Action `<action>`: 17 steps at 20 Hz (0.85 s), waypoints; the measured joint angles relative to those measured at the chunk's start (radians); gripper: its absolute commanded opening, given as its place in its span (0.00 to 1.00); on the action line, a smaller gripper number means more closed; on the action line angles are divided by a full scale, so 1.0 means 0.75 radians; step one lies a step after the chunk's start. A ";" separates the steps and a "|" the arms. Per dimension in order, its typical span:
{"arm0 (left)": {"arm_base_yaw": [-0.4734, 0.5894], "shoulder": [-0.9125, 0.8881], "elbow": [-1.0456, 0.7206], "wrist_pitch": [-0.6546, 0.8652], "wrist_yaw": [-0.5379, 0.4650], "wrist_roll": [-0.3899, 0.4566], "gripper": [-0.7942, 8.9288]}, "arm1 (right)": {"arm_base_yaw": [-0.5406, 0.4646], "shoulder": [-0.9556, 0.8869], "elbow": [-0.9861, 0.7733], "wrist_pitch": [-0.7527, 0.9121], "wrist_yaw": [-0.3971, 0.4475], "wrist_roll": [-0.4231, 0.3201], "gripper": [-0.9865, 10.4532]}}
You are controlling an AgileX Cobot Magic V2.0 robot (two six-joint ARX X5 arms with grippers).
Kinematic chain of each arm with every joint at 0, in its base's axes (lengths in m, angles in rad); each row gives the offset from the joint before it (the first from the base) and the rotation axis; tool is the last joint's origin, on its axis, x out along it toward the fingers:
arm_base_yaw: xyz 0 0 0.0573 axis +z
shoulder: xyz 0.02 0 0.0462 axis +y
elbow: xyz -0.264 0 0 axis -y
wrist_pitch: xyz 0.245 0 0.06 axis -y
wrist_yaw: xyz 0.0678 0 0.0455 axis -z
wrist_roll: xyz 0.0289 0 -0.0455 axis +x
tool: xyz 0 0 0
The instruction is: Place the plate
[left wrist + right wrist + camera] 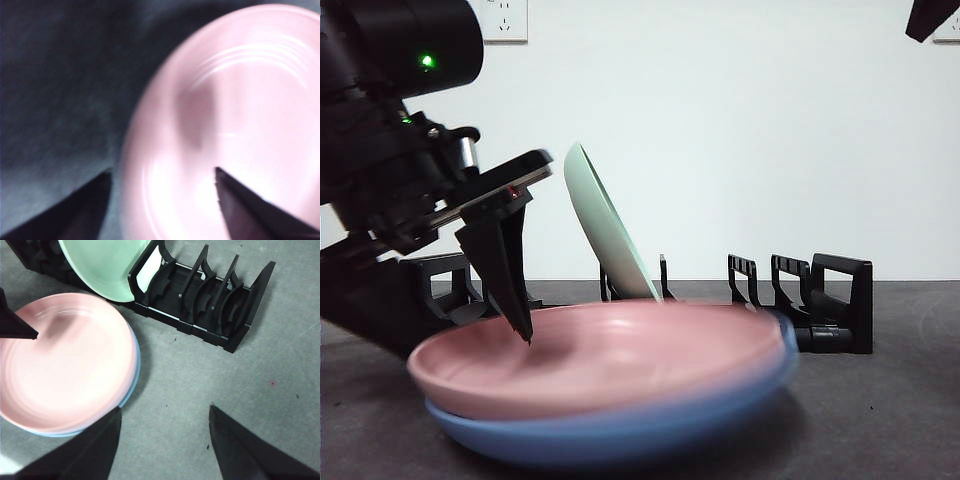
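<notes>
1. Progress first: one pale green glazed plate point(608, 232) already leans in the black plastic slotted dish rack point(820, 300), so that part looks done.
2. Left to go, by my reading: the round pink glazed plate point(610, 362) lies tilted on top of a blue plate point(620, 432) of like shape, both on the dark grey matte desk point(880, 420) just in front of the rack.
3. Left tool point(162, 192) hangs right at the pink plate's rim, jaws spread wide with one over the plate's inside and one outside it. No grip yet; whether a tip touches the glaze, I cannot tell.
4. Right tool point(165, 440) waits high over bare desk beside the stack, jaws wide, holding nothing.
5. Surfaces: the plates are smooth and glossy, shallow with faint concentric rings; the rack is rigid, with upright dividers and several free slots; the desk looks finely speckled.
</notes>
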 measured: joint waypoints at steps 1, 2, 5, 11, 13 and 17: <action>0.002 -0.003 0.000 0.001 -0.001 0.004 0.47 | 0.000 0.000 0.000 0.000 0.001 0.000 0.33; 0.003 -0.011 0.000 -0.003 -0.001 0.008 0.47 | 0.000 0.000 0.001 -0.001 0.001 0.000 0.33; 0.004 -0.070 0.000 -0.027 -0.001 0.016 0.50 | 0.000 0.000 0.000 -0.001 0.001 0.000 0.33; 0.100 -0.340 0.000 -0.190 -0.133 0.121 0.51 | 0.000 0.000 0.000 0.015 0.000 0.000 0.33; 0.166 -0.505 0.000 -0.236 -0.134 0.205 0.50 | 0.000 0.000 0.000 0.016 0.000 0.000 0.33; 0.326 -0.850 0.000 -0.382 -0.136 0.379 0.50 | 0.000 0.004 0.000 0.045 -0.006 0.000 0.33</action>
